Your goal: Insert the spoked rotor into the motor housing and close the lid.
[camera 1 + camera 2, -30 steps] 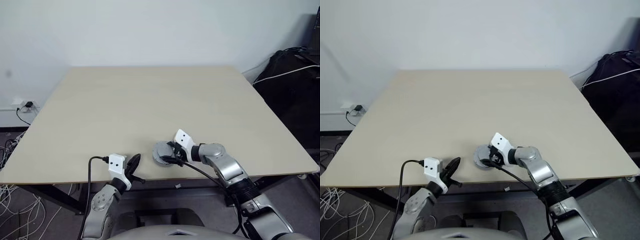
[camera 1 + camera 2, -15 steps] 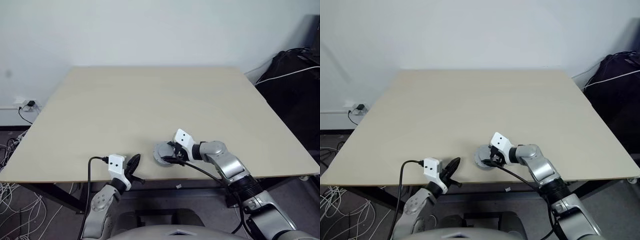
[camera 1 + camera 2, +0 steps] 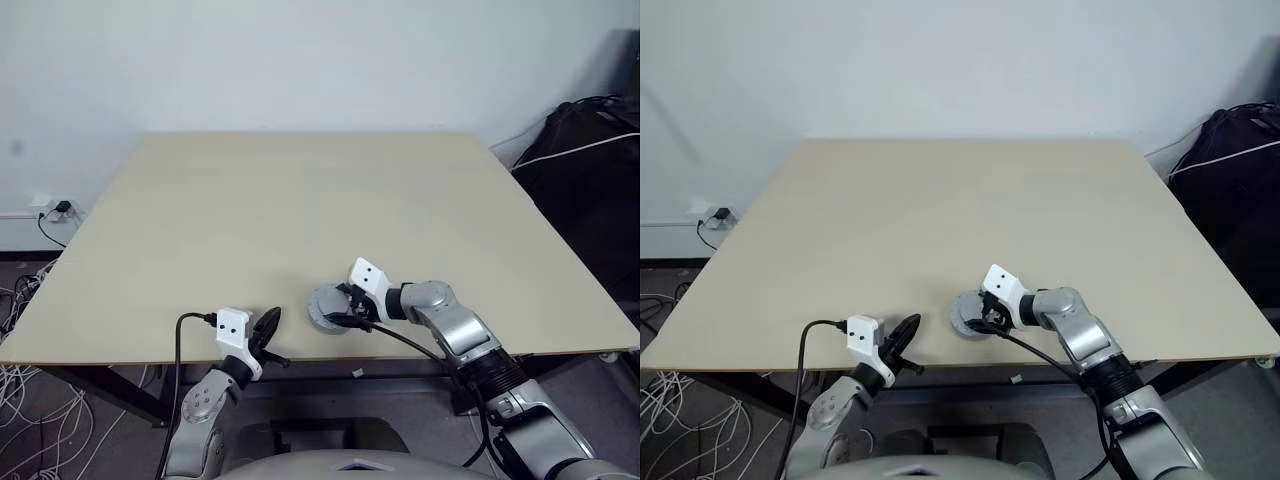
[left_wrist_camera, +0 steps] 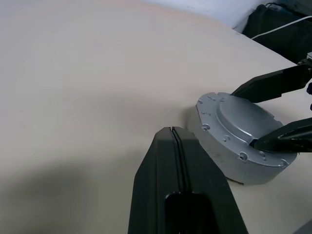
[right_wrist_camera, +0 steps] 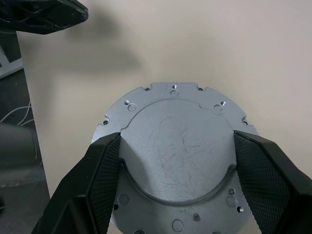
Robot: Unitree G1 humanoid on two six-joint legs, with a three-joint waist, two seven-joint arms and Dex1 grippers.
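Observation:
A silvery-grey round lid (image 5: 178,141) with a raised centre and small screw holes lies flat on a low round grey body, the motor housing (image 4: 229,163), near the table's front edge. The housing's inside is hidden, and so is the spoked rotor. My right gripper (image 3: 340,307) reaches in from the right, its fingers (image 5: 102,165) set wide and pressed against both sides of the lid's raised centre. My left gripper (image 3: 268,325) hovers at the table's front edge a short way left of the lid, its fingers (image 4: 173,146) shut with nothing between them.
The beige table (image 3: 300,200) stretches far behind the lid, whose near side is close to the front edge. A black bag (image 3: 590,160) with a white cable stands beyond the right edge. Loose cables (image 3: 20,300) and a wall socket (image 3: 50,210) are at the left.

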